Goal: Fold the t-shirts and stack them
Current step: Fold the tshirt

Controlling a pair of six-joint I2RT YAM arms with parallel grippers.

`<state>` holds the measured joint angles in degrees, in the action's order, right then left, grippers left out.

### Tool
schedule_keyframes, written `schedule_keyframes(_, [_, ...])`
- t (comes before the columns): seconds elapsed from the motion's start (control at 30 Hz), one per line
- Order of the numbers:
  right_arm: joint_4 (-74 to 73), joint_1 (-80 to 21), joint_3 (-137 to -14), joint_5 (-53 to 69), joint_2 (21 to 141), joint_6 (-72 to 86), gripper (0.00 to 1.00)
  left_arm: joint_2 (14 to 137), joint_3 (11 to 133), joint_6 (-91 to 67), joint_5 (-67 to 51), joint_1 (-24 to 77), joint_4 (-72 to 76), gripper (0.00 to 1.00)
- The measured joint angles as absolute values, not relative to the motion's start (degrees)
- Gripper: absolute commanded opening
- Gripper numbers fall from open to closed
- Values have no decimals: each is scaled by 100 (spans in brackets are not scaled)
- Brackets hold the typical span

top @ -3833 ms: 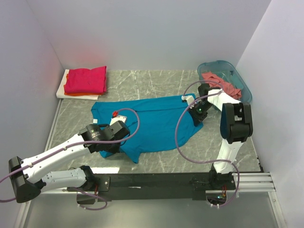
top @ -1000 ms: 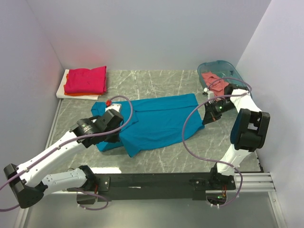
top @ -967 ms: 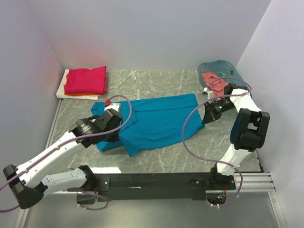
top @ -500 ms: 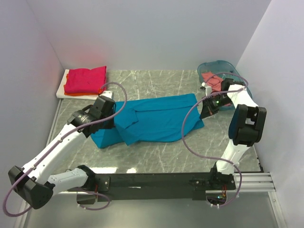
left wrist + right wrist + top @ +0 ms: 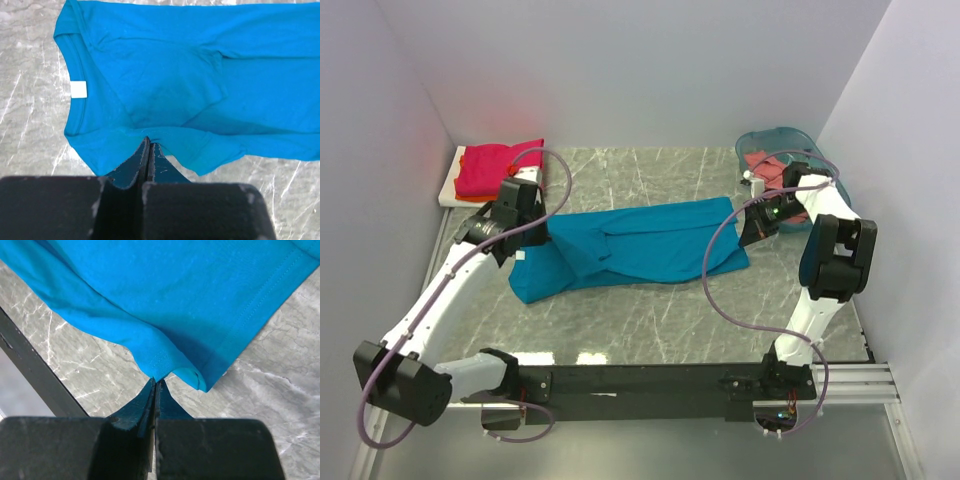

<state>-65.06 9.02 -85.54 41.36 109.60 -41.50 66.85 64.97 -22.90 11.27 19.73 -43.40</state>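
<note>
Teal shirt point(image 5: 640, 245) mid-tabletop point(image 5: 650, 310), partly folded lengthwise. The left jaws pinch its collar end, the right jaws its hem corner. Magenta shirt point(image 5: 485, 168) lies stacked over orange shirt point(image 5: 470, 197) on board point(image 5: 448, 190). Salmon shirt point(image 5: 765, 165) waits in basket point(image 5: 800, 138). Roughly halfway, I judge.

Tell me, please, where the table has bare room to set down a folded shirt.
Bare marble lies between the teal t-shirt and the back wall, and between it and the black rail. Crowded: the magenta t-shirt corner, the basket corner.
</note>
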Motion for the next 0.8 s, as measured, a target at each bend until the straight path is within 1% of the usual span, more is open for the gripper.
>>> schedule_keyframes(0.4, [-6294, 891, -8678, 4165, 10997, -3913, 0, 7155, 6687, -2062, 735, 1592, -4036, 0])
schedule_keyframes(0.8, [-5262, 808, -8547, 4056, 10997, -2928, 0, 7524, 6751, -1955, 580, 1216, -3848, 0])
